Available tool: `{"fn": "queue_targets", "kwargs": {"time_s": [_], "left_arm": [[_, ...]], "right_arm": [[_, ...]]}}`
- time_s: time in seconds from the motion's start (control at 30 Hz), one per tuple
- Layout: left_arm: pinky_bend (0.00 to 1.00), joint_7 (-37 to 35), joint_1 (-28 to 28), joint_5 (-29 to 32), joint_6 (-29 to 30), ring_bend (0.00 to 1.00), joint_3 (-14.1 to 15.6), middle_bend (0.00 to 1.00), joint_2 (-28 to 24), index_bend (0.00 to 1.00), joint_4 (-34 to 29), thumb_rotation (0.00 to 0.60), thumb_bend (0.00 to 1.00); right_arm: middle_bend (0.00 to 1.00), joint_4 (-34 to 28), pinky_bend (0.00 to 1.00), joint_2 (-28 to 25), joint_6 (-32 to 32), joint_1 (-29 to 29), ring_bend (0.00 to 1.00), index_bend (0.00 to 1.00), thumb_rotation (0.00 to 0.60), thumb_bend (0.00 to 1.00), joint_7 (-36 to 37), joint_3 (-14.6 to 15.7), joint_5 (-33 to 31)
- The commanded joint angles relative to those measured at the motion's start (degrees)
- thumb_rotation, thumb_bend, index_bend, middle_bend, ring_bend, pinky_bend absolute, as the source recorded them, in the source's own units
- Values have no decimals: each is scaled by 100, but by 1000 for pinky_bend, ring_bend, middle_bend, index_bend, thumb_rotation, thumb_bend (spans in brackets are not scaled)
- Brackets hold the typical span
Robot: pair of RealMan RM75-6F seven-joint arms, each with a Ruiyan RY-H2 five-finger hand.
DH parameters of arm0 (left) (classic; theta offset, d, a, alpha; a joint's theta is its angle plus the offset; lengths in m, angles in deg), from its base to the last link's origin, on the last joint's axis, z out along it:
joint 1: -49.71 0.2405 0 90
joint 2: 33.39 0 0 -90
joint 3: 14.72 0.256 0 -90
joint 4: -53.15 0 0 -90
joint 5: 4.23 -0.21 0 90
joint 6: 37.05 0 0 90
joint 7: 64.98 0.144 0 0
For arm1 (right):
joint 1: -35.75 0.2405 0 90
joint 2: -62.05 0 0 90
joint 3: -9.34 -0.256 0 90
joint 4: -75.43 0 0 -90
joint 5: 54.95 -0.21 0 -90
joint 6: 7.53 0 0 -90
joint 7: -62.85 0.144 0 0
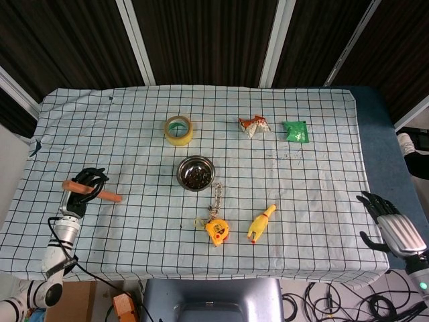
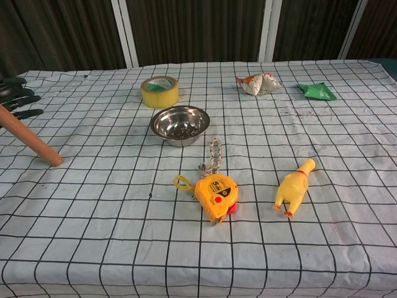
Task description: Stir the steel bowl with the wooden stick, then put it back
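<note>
The wooden stick (image 1: 100,194) (image 2: 32,143) lies slanted at the left of the table, its near tip on the checked cloth. My left hand (image 1: 83,187) is at the stick's other end, and its fingers (image 2: 23,99) stretch out, spread apart, over the stick without closing on it. The steel bowl (image 1: 195,173) (image 2: 180,123) stands mid-table with dark bits inside, well to the right of the stick. My right hand (image 1: 394,227) hangs off the table's front right corner, fingers apart, holding nothing; the chest view does not show it.
A yellow tape roll (image 1: 178,129) sits behind the bowl. In front of it lie a yellow tape measure (image 1: 216,230) with a chain and a yellow rubber chicken (image 1: 261,223). At the back right are a crumpled wrapper (image 1: 253,126) and a green packet (image 1: 295,131).
</note>
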Motion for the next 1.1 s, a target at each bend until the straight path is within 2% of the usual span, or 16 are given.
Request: {"fn": "queue_targets", "kwargs": {"time_s": [0.03,0.33,0.57,0.7,0.9,1.03,1.1], "left_arm": [[341,-157,-171,80,-206,229,-135,536,50,541,52,600,266],[346,-29,-384,354,-421,228,-353,529,263,543,329,600,265],[449,-542,-578,375,-737,261,-500,535,387,496,681,600,261],[518,-835,-635,135,-667,374,-435,665,464,547,949,600,243],[592,-964,-715,-62,-608,460,-300,774,559,616,1229,572,205],[730,-758,-748,44,-601,600,-316,906,652,752,1342,574,208],[861,-638,-752,121,-614,718,-336,983,674,859,1344,579,219]], "right_arm": [[0,-1,121,-15,-23,-13,0,0,600,335,32,7,25],[0,14,121,-43,-52,-44,0,0,600,335,86,-19,1],[0,1,121,-85,-131,-84,0,0,600,335,176,-41,0],[0,40,121,-105,-196,-124,0,0,600,335,261,-47,4],[0,90,121,-101,-149,-118,0,0,600,335,302,-41,13],[0,79,121,-104,-183,-131,0,0,600,335,291,-39,43],[0,68,121,-107,-186,-134,0,0,600,335,286,-32,59]]}}
